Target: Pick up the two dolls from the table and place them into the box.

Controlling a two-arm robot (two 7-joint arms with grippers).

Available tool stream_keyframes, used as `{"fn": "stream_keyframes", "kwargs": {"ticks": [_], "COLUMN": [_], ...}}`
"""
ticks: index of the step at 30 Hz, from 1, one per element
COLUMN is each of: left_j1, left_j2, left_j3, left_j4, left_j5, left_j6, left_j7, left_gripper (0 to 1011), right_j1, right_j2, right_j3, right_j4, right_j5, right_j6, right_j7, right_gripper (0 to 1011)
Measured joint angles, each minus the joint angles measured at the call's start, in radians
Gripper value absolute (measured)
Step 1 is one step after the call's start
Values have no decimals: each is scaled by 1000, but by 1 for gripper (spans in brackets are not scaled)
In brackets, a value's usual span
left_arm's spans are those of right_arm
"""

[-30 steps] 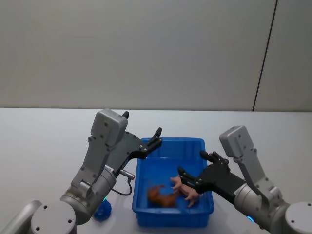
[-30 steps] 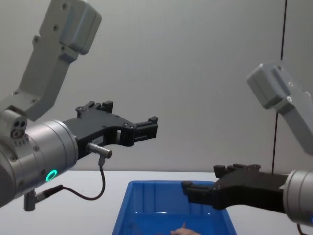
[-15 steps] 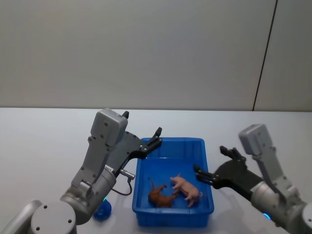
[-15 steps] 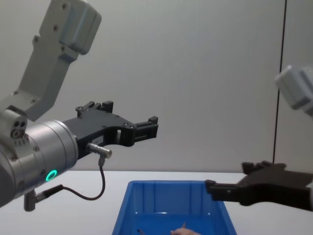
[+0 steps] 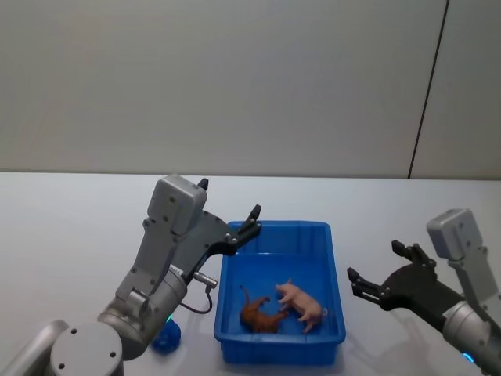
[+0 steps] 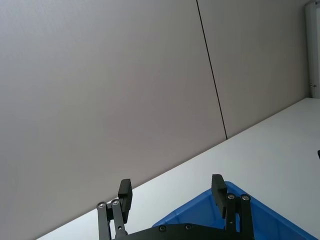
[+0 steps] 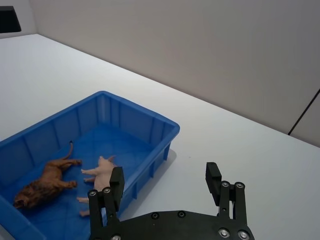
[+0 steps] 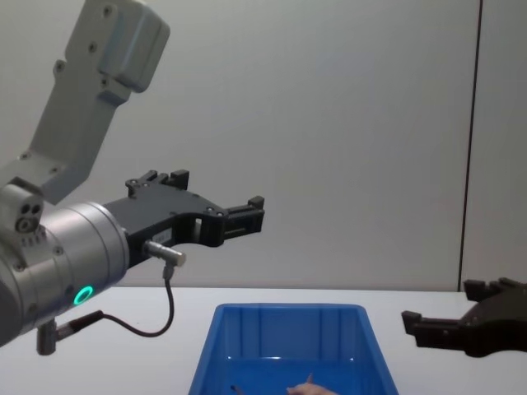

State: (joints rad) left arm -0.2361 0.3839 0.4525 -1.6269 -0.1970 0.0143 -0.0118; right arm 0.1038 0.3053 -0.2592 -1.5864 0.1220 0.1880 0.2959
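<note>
At lower centre, the dolls (image 5: pixel 301 304) lie in the box (image 5: pixel 282 227), seemingly done, so park your left gripper (image 5: pixel 249 221) and right gripper (image 5: pixel 376 265), both splayed empty.

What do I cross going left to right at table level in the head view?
Small blue object → brown animal doll → pink animal doll, both lying in the blue bin → right gripper, open, past the bin's right wall.
</note>
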Motion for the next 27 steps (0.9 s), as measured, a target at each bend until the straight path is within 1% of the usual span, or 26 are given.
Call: {"fn": "stream_keyframes", "kwargs": {"ticks": [6, 10, 14, 20, 22, 23, 27], "left_j1": [10, 27, 57, 98, 119, 119, 147], "left_j2": [20, 45, 80, 120, 139, 139, 160], "left_j3": [-10, -19, -31, -44, -51, -51, -58], "left_j4": [-20, -46, -79, -109, -118, -118, -121], "left_j5": [16, 23, 22, 1, -18, -18, -48], "left_j6": [18, 40, 68, 93, 102, 102, 107], "left_j7": [-1, 4, 18, 38, 48, 48, 58], "left_gripper": [1001, 1001, 1001, 1001, 1001, 1001, 1001], "right_j1": [-13, -18, -22, -25, -26, -27, -28], "right_j2": [15, 21, 27, 31, 32, 33, 35], "right_j3": [10, 13, 17, 20, 20, 21, 22], "right_j4": [-7, -10, -13, -14, -15, -15, -16], "right_j5": [6, 9, 11, 13, 14, 14, 15], "right_j6": [-5, -8, -9, -11, -11, -11, -12], "right_j7": [-3, -5, -6, -7, -7, -7, -8], "right_gripper": [1001, 1001, 1001, 1001, 1001, 1001, 1001]}}
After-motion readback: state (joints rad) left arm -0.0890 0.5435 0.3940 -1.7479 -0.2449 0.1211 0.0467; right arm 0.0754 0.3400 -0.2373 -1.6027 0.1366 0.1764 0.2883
